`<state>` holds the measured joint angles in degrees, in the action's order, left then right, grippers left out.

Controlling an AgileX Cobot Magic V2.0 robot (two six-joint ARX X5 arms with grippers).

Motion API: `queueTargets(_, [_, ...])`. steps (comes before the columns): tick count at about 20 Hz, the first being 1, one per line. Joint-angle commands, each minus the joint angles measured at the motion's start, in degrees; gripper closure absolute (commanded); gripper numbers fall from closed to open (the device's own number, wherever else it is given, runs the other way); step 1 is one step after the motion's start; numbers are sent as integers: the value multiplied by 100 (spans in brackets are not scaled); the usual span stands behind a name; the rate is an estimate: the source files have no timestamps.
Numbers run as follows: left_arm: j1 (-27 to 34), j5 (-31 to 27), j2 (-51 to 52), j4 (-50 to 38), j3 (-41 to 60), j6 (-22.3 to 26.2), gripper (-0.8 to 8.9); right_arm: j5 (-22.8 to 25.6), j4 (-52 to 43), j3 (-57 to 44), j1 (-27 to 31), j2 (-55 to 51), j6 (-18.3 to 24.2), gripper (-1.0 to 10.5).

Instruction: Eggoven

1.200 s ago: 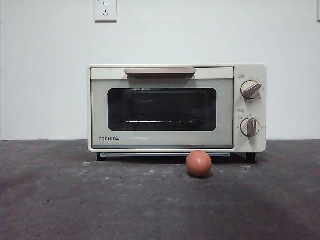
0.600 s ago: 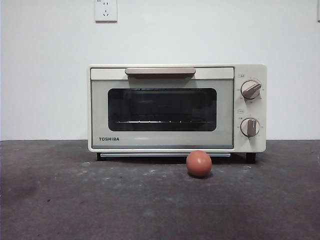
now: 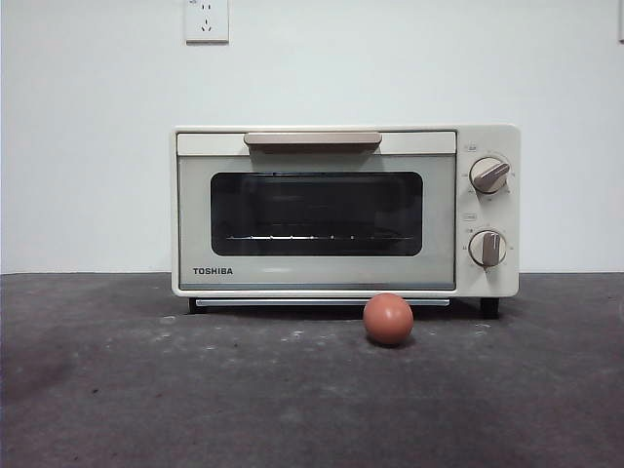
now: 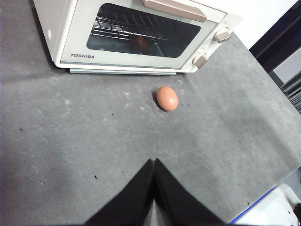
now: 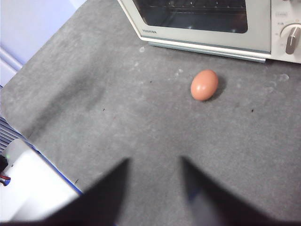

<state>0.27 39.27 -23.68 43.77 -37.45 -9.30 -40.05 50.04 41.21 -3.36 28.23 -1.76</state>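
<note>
A cream TOSHIBA toaster oven (image 3: 345, 210) stands at the back of the dark table, its dark glass door shut under a tan handle (image 3: 312, 140). Two knobs (image 3: 487, 175) sit on its right side. A small reddish-brown egg (image 3: 388, 319) lies on the table just in front of the oven (image 4: 136, 35), right of the door's middle. My left gripper (image 4: 154, 162) is shut and empty, well back from the egg (image 4: 167, 98). My right gripper (image 5: 153, 162) is open and empty, also short of the egg (image 5: 204, 85). Neither arm shows in the front view.
A wall socket (image 3: 206, 19) is on the white wall above the oven. The dark table mat (image 3: 146, 390) stretches out in front. A white-and-blue object (image 5: 33, 188) sits off the table's edge near the right arm.
</note>
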Motion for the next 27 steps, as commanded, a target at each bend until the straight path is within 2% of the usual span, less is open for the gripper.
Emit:
queueTargets(1, [-2,22,-24,-50,-87,114,806,114,-103,101,-24,101,-157,559])
queueTargets(7, [-2,22,-24,-199,-87,109,806,111,-586,103,-229,603,-424,559])
queueTargets(10, [-4,22,-26,-221,-87,107,806,278,-1381,103,-708,1176,-914,562])
queueTargets(12, [-2,22,-26,-223,-87,107,806,702,-1906,103,-1161,1644,-1139,562])
queueTargets(19, [-4,22,-26,-223,-87,107,806,2717,-3628,205,-2695,3565,-1746,562])
queueTargets(23, [-4,22,-26,-221,-87,107,806,3506,-3845,656,-3053,4656,-1773,563])
queueTargets(27, [-74,22,-26,-219,-87,107,806,3893,-3845,1115,-3150,5571,-1773,563])
